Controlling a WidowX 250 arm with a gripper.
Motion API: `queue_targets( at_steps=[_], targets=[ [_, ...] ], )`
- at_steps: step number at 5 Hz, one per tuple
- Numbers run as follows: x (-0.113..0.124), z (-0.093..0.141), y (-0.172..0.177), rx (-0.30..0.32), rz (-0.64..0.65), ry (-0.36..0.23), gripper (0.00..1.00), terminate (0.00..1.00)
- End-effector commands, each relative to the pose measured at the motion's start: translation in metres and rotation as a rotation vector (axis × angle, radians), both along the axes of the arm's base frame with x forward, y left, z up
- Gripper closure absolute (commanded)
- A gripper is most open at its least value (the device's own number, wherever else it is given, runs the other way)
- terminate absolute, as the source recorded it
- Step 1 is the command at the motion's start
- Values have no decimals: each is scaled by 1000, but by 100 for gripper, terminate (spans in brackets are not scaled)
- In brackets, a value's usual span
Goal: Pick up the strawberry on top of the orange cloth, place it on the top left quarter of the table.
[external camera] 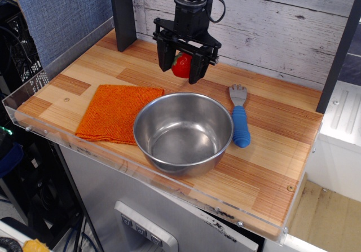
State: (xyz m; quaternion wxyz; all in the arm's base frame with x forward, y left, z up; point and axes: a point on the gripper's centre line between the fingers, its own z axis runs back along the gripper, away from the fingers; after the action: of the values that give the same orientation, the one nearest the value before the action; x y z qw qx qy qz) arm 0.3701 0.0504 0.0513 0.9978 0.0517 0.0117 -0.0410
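My black gripper (180, 67) hangs above the back middle of the table (265, 150), shut on the strawberry (181, 66), a small glossy red toy with a pale green cap showing between the fingers. The strawberry is held off the wood, just behind the steel bowl. The orange cloth (115, 111) lies flat near the front left, bare, well left of and in front of the gripper.
A steel bowl (184, 131) stands in the middle front of the table. A blue-handled fork (241, 116) lies to its right. A dark post (122, 12) rises at the back left, and a clear acrylic rim (67, 136) runs along the front edge.
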Motion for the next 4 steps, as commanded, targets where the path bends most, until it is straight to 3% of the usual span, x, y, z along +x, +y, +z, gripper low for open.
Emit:
queue_targets(
  at_steps=[1,2,4],
  targets=[
    [-8,39,-2,26,-8,-96,0,0],
    [-11,49,-2,24,-4,-128,0,0],
    [-32,100,1,-3,67,-225,0,0]
  ],
)
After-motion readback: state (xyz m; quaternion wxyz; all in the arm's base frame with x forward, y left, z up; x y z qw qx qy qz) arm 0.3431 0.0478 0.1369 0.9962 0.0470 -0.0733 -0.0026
